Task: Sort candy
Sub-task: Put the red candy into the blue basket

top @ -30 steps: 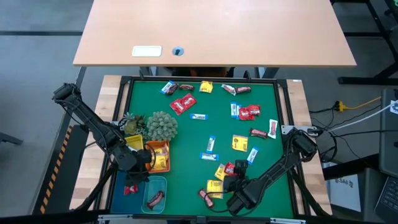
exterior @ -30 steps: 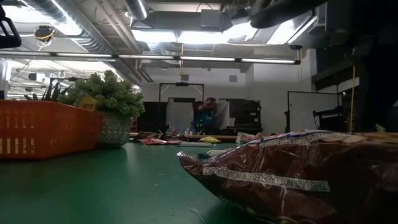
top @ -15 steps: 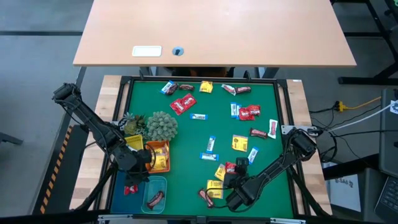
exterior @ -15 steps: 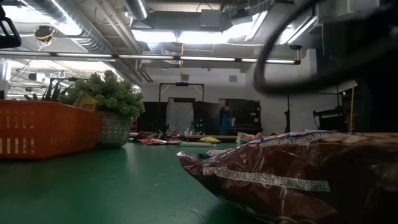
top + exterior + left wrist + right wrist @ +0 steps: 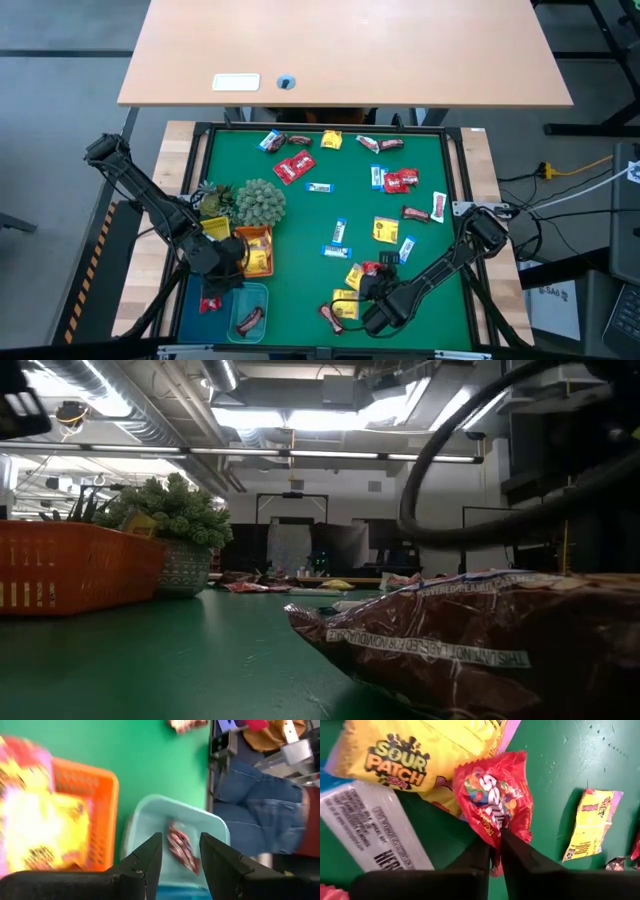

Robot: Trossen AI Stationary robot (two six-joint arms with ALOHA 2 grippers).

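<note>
Two matte black, slender jointed arms with rounded elbow housings; a thick black cable loops overhead. Left claw (image 5: 177,855) and right claw (image 5: 495,851): tapered black fingers.

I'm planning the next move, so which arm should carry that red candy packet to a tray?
Right. Its end effector is shut on the red candy packet; the left end effector hangs open over the teal plastic tray.
</note>
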